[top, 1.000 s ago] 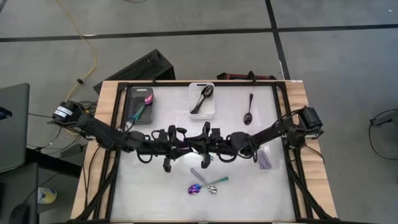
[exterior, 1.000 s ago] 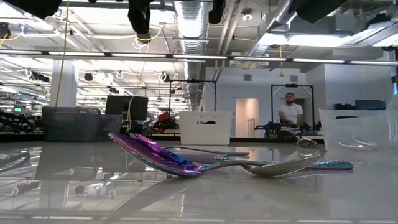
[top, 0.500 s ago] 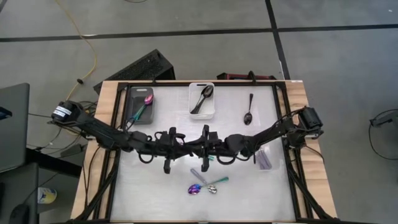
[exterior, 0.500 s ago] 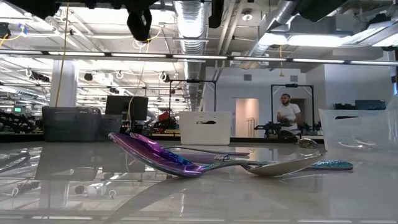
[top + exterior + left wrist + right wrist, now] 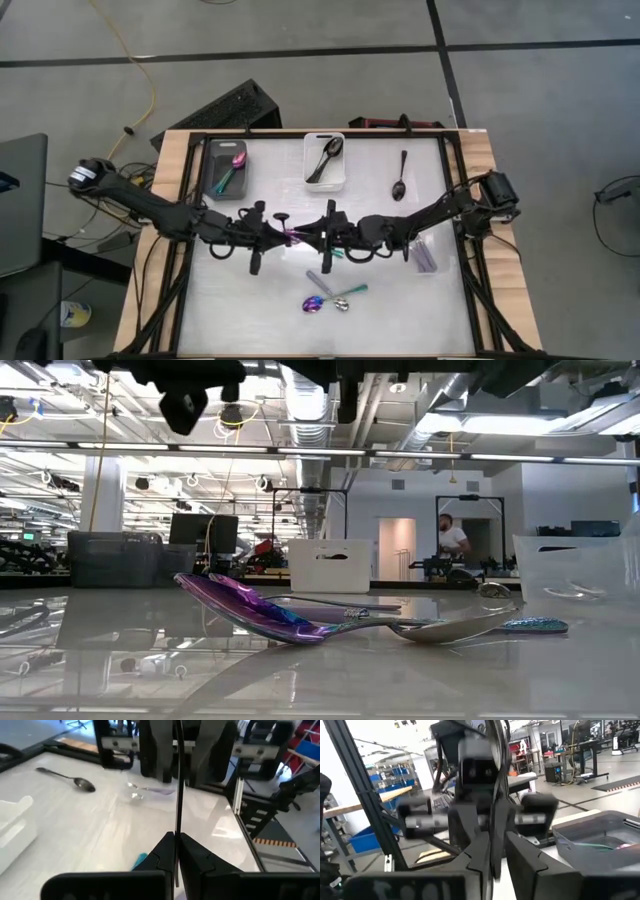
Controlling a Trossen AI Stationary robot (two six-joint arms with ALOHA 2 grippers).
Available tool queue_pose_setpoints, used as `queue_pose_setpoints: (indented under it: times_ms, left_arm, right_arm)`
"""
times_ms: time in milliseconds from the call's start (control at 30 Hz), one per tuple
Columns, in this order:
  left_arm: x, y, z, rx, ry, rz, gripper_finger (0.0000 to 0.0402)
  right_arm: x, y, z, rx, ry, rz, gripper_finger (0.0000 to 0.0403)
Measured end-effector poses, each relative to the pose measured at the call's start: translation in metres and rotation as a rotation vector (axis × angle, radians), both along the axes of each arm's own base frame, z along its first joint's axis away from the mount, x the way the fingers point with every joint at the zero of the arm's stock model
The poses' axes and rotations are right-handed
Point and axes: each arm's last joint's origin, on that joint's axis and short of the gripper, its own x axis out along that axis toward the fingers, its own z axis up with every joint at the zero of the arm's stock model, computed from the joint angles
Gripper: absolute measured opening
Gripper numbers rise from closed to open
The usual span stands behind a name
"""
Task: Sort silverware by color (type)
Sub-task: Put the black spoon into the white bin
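From above, a purple-and-teal spoon [image 5: 231,169] is seen in the grey bin [image 5: 226,150] and black spoons [image 5: 326,158] in the white bin [image 5: 324,141], while a black spoon [image 5: 300,237] is pinched mid-table by the closed left gripper [image 5: 289,236], with the right gripper [image 5: 322,237] slightly parted around its handle. At table height, two spoons [image 5: 300,622] are seen lying crossed; no writing can be read. In the left wrist view the closed fingers [image 5: 192,855] are shown clamping a thin edge-on handle [image 5: 178,785], its bowl hidden.
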Motion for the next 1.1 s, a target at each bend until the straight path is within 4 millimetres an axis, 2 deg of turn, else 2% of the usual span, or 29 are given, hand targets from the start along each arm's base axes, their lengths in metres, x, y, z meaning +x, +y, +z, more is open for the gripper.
queue_pose_setpoints:
  times_ms: [133, 300, 567, 767, 1100]
  left_arm:
    - [-0.01, 0.0, 0.005, 0.009, 0.007, 0.016, 0.0]
    - [-0.015, -0.001, 0.006, 0.02, 0.019, 0.033, 0.0]
    - [-0.003, -0.005, -0.008, 0.007, 0.074, 0.036, 0.0]
    - [0.007, -0.006, -0.017, -0.005, 0.086, 0.013, 0.0]
    - [0.011, -0.003, -0.015, -0.037, 0.054, 0.046, 0.0]
  right_arm:
    - [0.0, 0.0, -0.001, -0.002, 0.008, 0.0, 0.0116]
    - [0.0, 0.0, -0.001, -0.001, 0.007, 0.001, 0.0169]
    - [0.007, -0.012, -0.001, 0.034, 0.065, 0.081, 0.0246]
    - [0.012, -0.017, 0.002, 0.016, 0.091, 0.071, 0.0255]
    - [0.013, -0.023, -0.001, -0.04, 0.122, 0.057, 0.0254]
